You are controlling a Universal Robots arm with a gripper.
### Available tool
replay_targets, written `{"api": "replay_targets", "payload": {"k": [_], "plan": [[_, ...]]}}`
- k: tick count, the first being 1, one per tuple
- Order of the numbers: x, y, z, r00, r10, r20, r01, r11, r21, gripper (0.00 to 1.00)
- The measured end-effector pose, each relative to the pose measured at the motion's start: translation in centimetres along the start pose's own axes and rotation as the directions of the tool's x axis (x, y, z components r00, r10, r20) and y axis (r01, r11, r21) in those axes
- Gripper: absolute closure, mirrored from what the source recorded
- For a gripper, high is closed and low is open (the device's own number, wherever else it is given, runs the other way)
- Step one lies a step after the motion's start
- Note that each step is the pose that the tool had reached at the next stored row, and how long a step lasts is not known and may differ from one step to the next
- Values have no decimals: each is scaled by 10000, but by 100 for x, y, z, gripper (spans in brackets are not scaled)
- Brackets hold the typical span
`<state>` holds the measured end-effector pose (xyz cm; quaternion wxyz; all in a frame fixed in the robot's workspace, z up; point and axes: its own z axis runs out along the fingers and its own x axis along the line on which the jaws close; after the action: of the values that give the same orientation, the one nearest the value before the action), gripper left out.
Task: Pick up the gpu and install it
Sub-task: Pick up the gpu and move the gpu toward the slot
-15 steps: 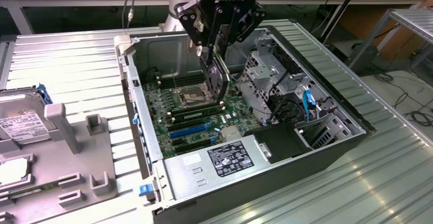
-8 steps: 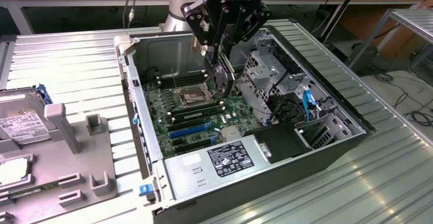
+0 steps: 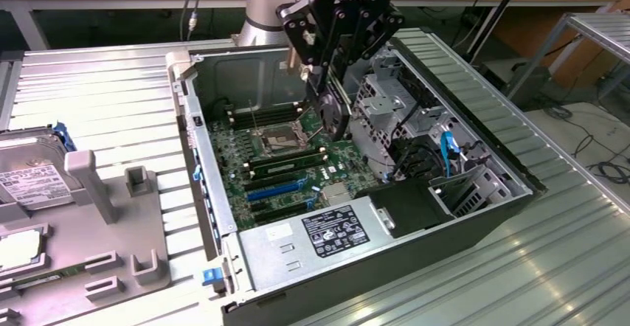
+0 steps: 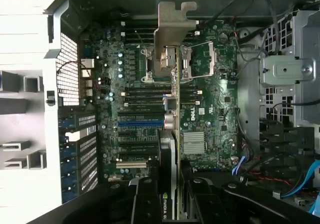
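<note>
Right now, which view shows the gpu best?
The wrist view: the gpu shows at full length, edge-on, running out of the gripper, with its silver bracket at the far end above the motherboard. The exterior view shows part of its dark face below the gripper, inside the open case.

White lettering reading "ROBOTIQ" stands on the black body of the gripper point(image 3: 328, 94), seen in the exterior view. In the wrist view, the gpu point(image 4: 167, 159) carries the word "NVIDIA" in white beside a green logo on its black face. In that same view the green motherboard point(image 4: 205, 109) bears a white "DELL" mark, printed sideways next to the card. The black label point(image 3: 333, 230) on the power supply shows white print and certification marks too small to read. The hard drive's white label point(image 3: 29, 182) is also illegible.
</note>
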<state>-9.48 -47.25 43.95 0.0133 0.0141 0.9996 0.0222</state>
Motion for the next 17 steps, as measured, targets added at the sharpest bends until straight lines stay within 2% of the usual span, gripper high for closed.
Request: {"api": "replay_targets", "payload": {"k": [13,17], "plan": [[-351,10,9,10000,-2,-1,2,10000,0,73],[-410,10,11,10000,-1,0,1,10000,0,73]]}}
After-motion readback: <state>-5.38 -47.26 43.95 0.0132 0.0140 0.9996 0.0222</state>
